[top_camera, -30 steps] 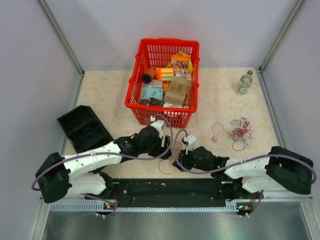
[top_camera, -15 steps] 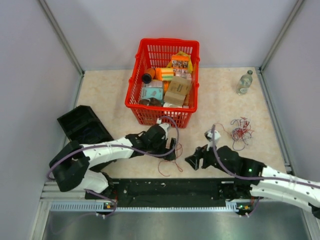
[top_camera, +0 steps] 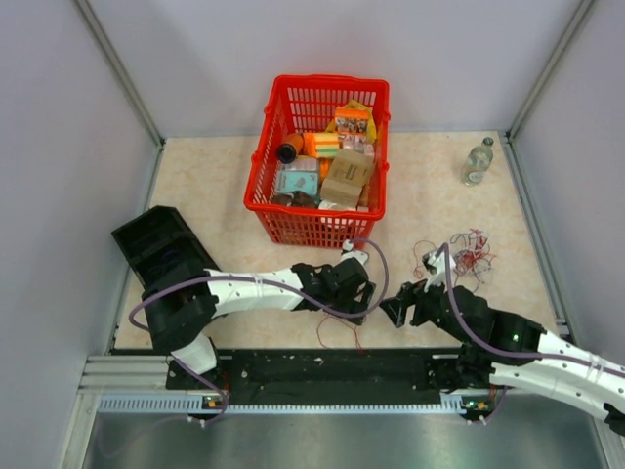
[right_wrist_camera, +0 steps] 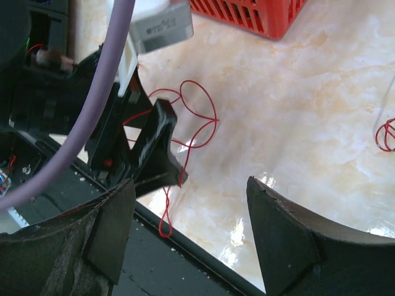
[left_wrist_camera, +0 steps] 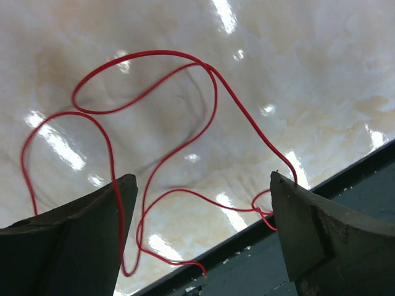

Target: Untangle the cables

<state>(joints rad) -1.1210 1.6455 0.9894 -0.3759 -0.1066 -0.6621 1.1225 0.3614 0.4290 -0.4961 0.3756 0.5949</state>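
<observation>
One loose red cable (left_wrist_camera: 185, 148) lies in loops on the marble table by its front edge; it also shows as the red cable (top_camera: 332, 332) and the red cable (right_wrist_camera: 197, 117). My left gripper (left_wrist_camera: 200, 228) hovers open right over it, holding nothing, its fingers (left_wrist_camera: 92, 237) on either side of the loops. It sits at centre front as the left gripper (top_camera: 354, 305). My right gripper (top_camera: 398, 307) is just to its right, open and empty, facing the left gripper (right_wrist_camera: 154, 148). The small tangle of cables (top_camera: 471, 252) rests further right, with a separate strand (top_camera: 422, 254) beside it.
A red basket (top_camera: 312, 230) full of boxes stands at the back centre. A black tray (top_camera: 161, 249) lies at the left, a clear bottle (top_camera: 477, 161) at the back right. A black rail (top_camera: 332, 366) runs along the front edge.
The right gripper has opened, let go of the red cable and drawn back to the right. The left arm has reached further right and now hangs over the cable lying on the table.
</observation>
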